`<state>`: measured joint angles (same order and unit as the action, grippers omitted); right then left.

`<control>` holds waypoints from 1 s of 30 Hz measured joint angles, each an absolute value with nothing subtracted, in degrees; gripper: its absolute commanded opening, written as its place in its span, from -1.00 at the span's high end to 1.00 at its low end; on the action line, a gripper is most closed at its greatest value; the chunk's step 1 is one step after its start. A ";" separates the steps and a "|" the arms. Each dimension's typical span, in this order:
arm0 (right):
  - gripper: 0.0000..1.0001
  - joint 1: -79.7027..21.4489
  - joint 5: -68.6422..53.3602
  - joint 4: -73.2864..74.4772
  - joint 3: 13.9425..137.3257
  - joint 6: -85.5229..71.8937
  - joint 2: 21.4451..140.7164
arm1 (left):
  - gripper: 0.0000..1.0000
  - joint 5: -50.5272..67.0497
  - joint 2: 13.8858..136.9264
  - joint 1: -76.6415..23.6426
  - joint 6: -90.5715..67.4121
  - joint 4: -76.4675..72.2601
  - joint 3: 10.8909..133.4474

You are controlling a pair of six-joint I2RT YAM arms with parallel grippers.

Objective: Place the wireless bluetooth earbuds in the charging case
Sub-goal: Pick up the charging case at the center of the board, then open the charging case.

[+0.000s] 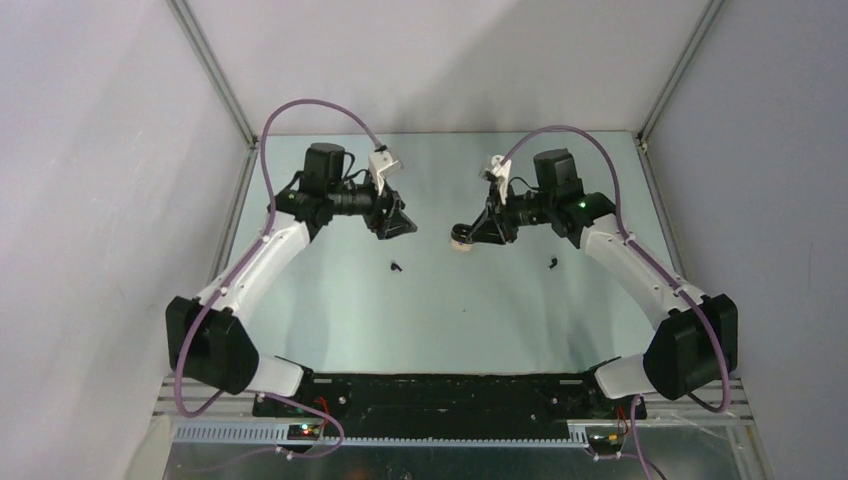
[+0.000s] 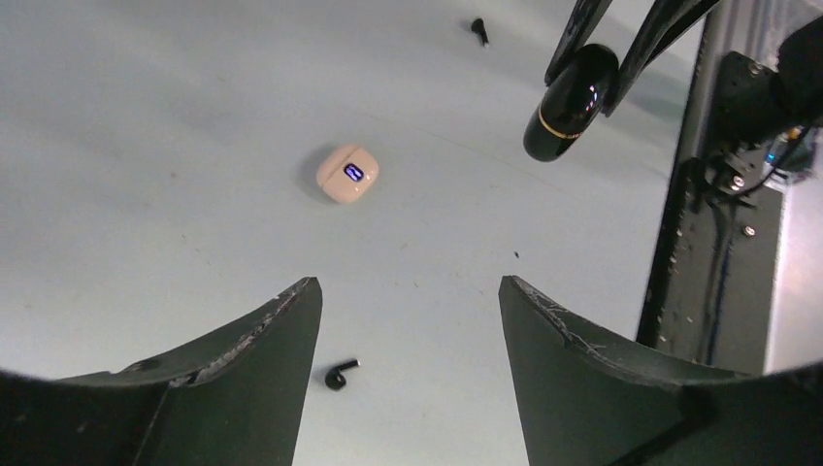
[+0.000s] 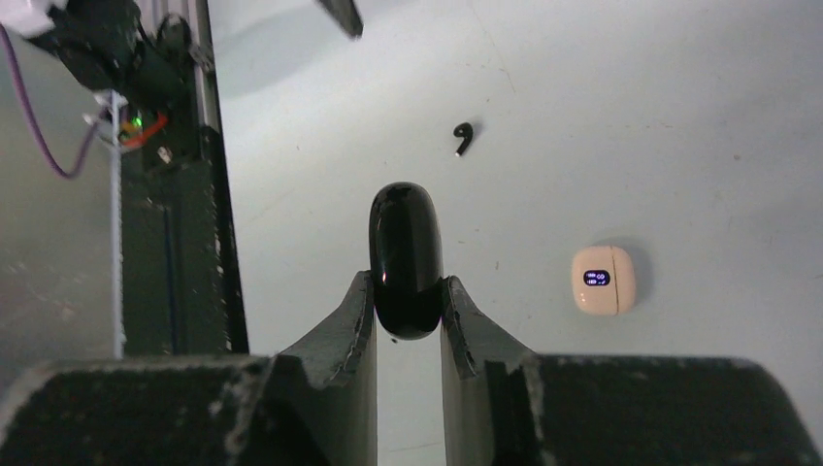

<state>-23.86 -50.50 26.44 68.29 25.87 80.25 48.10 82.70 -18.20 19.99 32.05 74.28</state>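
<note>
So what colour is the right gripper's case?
The case is glossy black with a gold band; best in left wrist view.

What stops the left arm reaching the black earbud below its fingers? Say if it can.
Probably it can. The left fingers stand open with the black earbud lying bare on the table between them; the cream case and the held black case sit well clear.

Pale tabletop (image 1: pixel 330 320) — plain grey walls (image 1: pixel 100 150), aluminium corner posts (image 1: pixel 214 75)
</note>
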 measured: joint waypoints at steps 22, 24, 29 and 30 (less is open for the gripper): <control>1.00 -22.04 -52.56 27.14 82.15 14.06 83.64 | -0.32 49.87 82.28 -22.04 2.66 5.30 65.14; 1.00 -22.04 -52.14 27.77 82.26 15.00 83.46 | -0.31 50.39 82.65 -22.02 2.11 5.34 65.49; 1.00 -22.33 -50.89 29.50 82.26 17.04 83.00 | -0.34 53.17 83.15 -22.00 1.45 5.26 66.81; 1.00 -22.37 -50.74 29.63 82.24 17.37 82.74 | -0.35 53.87 83.18 -22.00 1.50 5.26 67.02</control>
<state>-22.37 -50.74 29.63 82.24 17.37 82.74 53.87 83.18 -22.00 1.50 5.26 67.02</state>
